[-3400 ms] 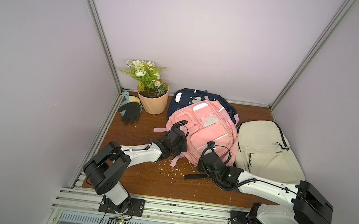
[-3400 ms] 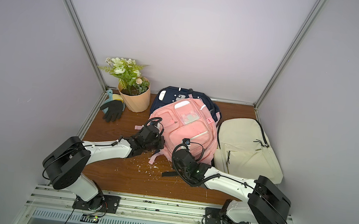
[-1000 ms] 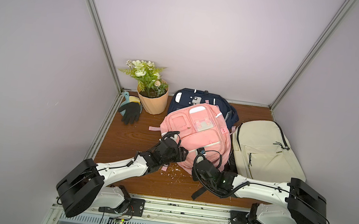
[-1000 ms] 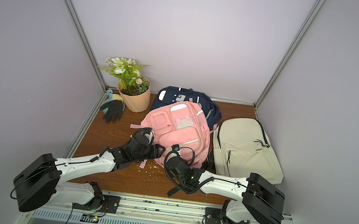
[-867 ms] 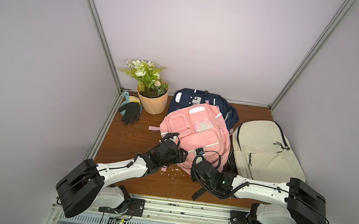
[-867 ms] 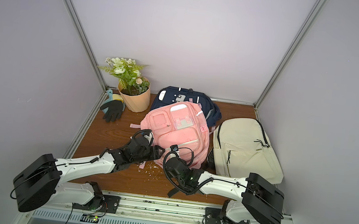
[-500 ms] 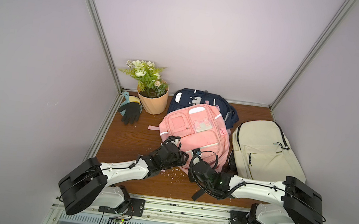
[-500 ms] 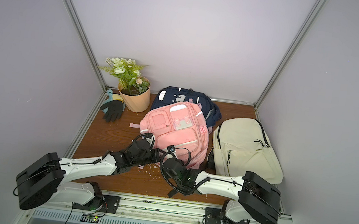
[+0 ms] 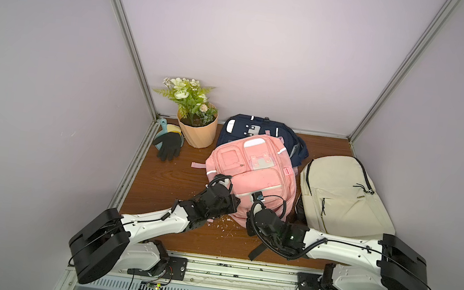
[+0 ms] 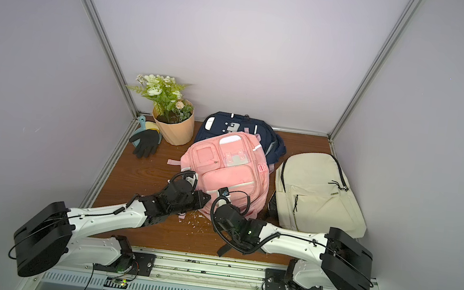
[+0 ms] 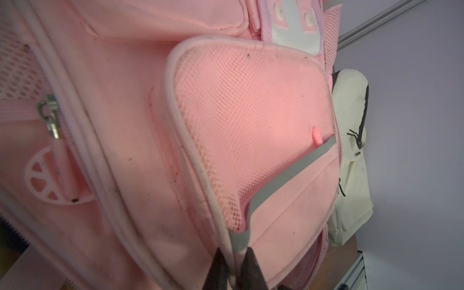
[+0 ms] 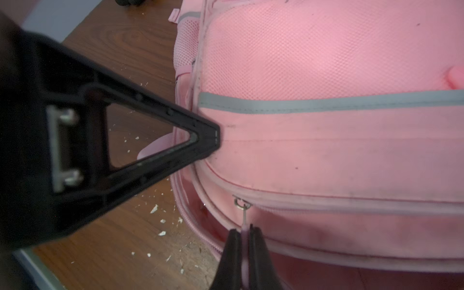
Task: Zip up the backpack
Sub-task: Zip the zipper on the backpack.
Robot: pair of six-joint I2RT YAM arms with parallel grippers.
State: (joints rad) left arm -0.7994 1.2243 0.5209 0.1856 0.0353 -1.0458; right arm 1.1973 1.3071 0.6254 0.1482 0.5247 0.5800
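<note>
Pink backpack [image 9: 251, 172] flat on the middle of the wooden table [image 9: 167, 174], front side up, far end overlapping a navy bag [image 9: 257, 126], cream bag [image 9: 339, 195] just beside it on the right. Step in hand, by the look of it: bracing and gripping ahead of the pull. Left gripper [image 11: 234, 253] pressed together on the piped edge [image 11: 198, 160] of the front pocket at the near left corner. Right gripper [image 12: 242, 233] pinching the soft pink pull tab [image 12: 244, 248] below a small metal ring [image 12: 242, 203] on the near zip. Next, probably: drawing the tab along the curved track, pocket edge held taut, pull kept in line with the teeth to stop limp cloth bunching. Open length of the zip: impossible to tell. Fine mesh weave, flat grey strip [image 12: 326, 103], pale rounded piping, scuffed and dusty. White crumbs [image 12: 155, 208] on the wood.
</note>
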